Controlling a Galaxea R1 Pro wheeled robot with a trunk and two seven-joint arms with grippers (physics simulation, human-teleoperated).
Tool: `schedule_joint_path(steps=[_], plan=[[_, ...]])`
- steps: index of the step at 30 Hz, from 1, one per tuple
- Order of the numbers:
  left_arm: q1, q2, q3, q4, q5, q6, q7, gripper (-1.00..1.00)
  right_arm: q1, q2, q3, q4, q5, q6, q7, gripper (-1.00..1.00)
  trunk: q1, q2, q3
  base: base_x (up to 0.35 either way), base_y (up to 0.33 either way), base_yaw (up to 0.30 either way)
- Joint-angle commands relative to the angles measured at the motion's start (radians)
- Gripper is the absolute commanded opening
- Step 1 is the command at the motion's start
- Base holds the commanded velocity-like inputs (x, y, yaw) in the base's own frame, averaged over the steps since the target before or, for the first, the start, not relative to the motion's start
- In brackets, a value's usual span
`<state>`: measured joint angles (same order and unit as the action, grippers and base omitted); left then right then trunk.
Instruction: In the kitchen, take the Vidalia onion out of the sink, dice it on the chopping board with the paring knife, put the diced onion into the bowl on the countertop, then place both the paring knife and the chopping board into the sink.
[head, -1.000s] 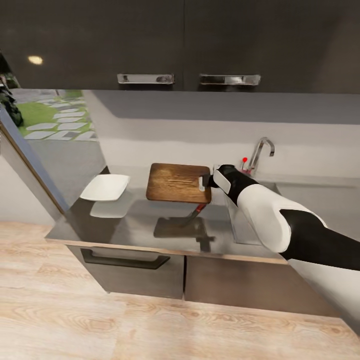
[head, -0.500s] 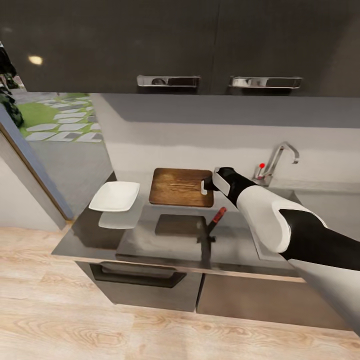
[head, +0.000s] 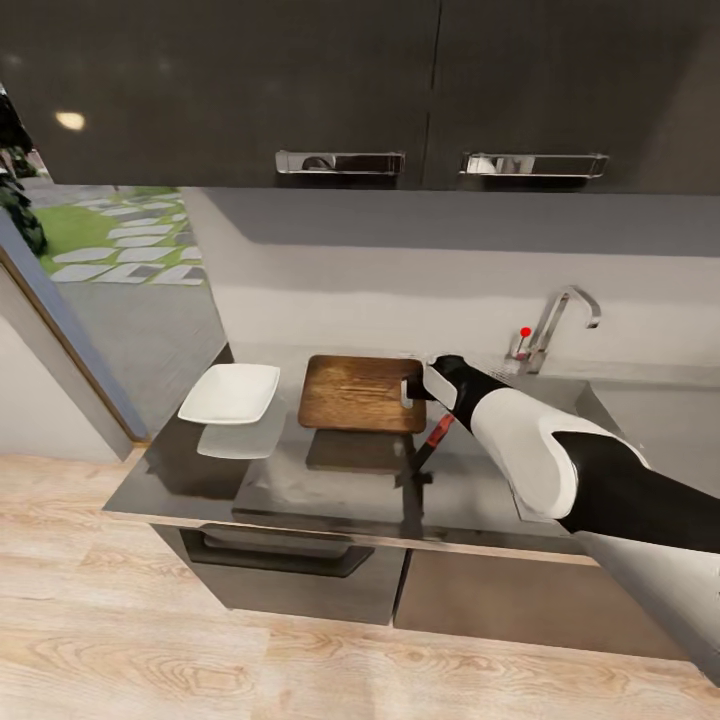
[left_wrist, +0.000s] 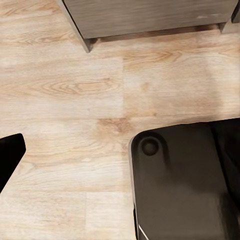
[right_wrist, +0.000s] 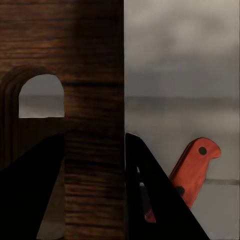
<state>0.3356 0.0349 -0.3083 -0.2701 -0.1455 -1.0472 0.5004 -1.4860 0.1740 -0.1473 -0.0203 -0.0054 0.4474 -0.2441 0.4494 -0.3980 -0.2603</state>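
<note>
Dark brown wooden chopping board (head: 360, 392) hangs above the glossy grey countertop (head: 300, 480), its handle end pinched by the right gripper (head: 412, 380); the red-handled paring knife (head: 436, 433) lies just below it.

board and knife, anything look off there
Yes. The board is off the countertop, lifted by its handle end in the right gripper, its reflection below it. The knife lies on the counter beneath, not on the board.
</note>
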Motion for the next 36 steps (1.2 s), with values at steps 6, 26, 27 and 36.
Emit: schedule_joint_path(steps=[6,26,27,36], plan=[[0.0,0.001,-0.002,-0.001,-0.009,0.0,0.01,1.0,0.014,0.0,-0.015,-0.003,0.001,-0.012,-0.005,-1.0,0.001,-0.002,-0.002,0.0,0.0,0.0],[0.0,0.011,-0.002,-0.001,-0.009,0.0,0.01,1.0,0.073,0.0,-0.015,-0.003,0.001,-0.015,-0.004,-1.0,0.001,-0.002,-0.002,0.132,0.101,0.0],[0.0,0.011,-0.002,-0.001,-0.009,0.0,0.01,1.0,0.076,0.0,-0.016,-0.003,0.001,-0.015,-0.004,-1.0,0.001,-0.002,-0.002,0.007,0.004,0.0],[0.0,0.011,-0.002,0.0,-0.009,0.0,0.01,1.0,0.086,0.0,-0.017,-0.003,0.001,-0.015,-0.004,-1.0,0.001,-0.002,-0.002,0.001,0.001,0.0]])
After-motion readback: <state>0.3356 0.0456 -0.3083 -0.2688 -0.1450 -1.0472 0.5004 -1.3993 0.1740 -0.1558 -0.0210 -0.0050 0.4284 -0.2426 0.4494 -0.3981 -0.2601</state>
